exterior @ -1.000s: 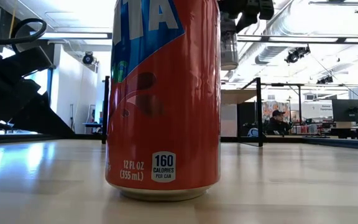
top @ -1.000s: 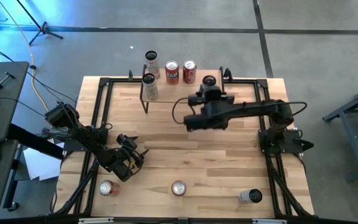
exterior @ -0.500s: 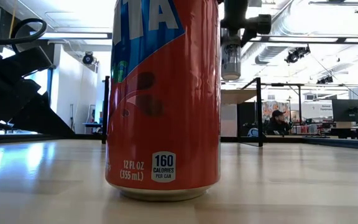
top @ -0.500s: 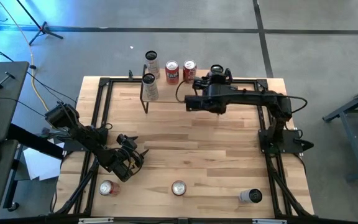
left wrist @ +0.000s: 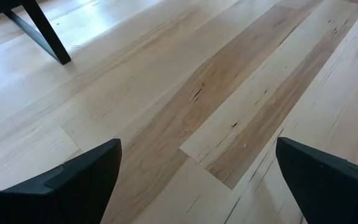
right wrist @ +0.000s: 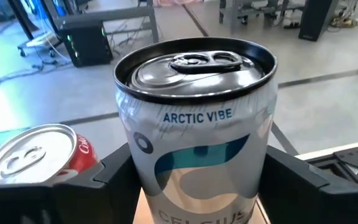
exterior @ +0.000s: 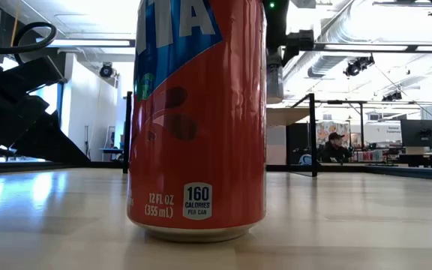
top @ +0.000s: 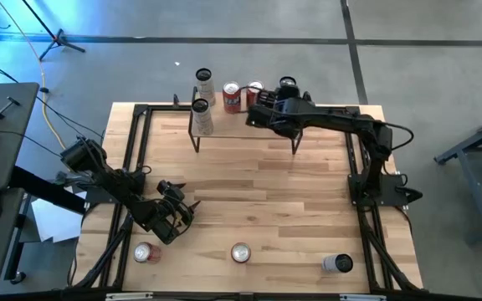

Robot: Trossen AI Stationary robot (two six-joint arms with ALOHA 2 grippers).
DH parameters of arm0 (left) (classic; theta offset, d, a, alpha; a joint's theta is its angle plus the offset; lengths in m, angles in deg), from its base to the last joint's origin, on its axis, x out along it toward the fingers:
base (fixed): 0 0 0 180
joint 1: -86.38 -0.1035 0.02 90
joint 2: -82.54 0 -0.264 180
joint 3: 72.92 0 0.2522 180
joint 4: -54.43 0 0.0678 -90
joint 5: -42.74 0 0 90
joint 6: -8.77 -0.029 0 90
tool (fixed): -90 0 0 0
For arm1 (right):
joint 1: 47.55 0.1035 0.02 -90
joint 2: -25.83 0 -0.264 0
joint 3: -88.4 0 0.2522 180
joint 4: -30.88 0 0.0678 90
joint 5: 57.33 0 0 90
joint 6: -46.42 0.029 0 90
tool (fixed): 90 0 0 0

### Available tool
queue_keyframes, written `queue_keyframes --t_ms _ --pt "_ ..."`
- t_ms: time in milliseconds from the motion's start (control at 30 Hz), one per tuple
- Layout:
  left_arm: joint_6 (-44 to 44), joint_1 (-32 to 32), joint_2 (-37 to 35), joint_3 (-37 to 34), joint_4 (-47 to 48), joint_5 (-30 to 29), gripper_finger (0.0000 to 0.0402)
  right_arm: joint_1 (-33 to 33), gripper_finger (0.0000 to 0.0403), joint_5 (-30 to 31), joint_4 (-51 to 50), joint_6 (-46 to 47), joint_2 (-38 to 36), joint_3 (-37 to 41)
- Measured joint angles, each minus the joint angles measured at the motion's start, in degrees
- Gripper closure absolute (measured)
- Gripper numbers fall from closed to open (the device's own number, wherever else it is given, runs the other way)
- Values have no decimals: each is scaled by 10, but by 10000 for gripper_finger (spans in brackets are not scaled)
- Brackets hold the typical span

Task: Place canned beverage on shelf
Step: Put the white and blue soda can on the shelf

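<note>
Right gripper (right wrist: 197, 180) clamps silver can (right wrist: 194, 137) upright over shelf (top: 224, 121); label only in wrist view. Left gripper (top: 172, 213) open, idle.

Eight cans, one shelf, two arms.
Two red cans (top: 232, 97) and three silver cans (top: 201, 116) are up at the shelf (top: 224, 128), one silver held; three more cans (top: 240, 252) stand along the table's (top: 266, 184) near edge.
</note>
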Motion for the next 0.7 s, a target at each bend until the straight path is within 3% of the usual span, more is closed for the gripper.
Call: queue_keyframes --t_ms 333,700 --pt "0 0 0 0 0 0 2 -39 151 -73 63 -84 0 0" --pt "0 0 0 0 0 0 2 -43 151 -70 75 -101 0 0"
